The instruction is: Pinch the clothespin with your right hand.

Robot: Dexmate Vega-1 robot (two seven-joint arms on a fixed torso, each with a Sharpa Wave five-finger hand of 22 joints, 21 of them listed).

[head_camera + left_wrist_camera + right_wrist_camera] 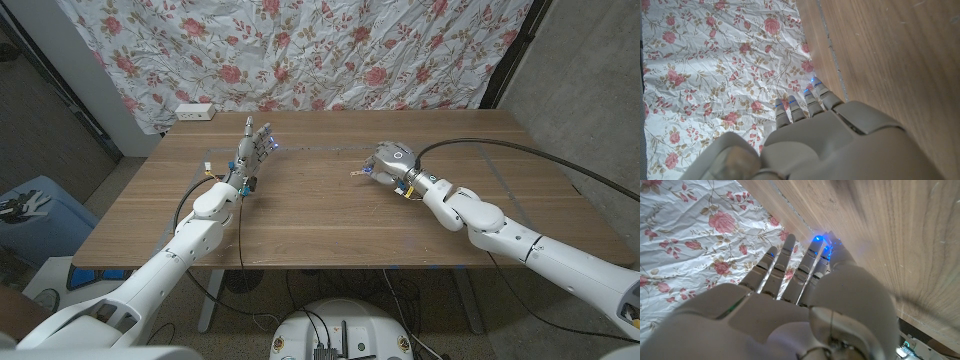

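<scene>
A small pale wooden clothespin (358, 173) is held above the wooden table (320, 215) a little right of the middle. My right hand (390, 160) arches over it with its back up, and its fingertips close on the clothespin's near end, pinching it; the other end sticks out toward the table's middle. In the right wrist view the right hand's fingers (790, 267) are held above the wood with blue lights at their tips, and they hide the clothespin. My left hand (252, 150) is held at the table's left, fingers apart and pointing level toward the table's far edge, holding nothing.
A flowered cloth (300, 50) hangs behind the table's far edge. A white power strip (194, 111) sits at the far left corner. A black cable (520, 150) arcs over the right side of the table to my right arm.
</scene>
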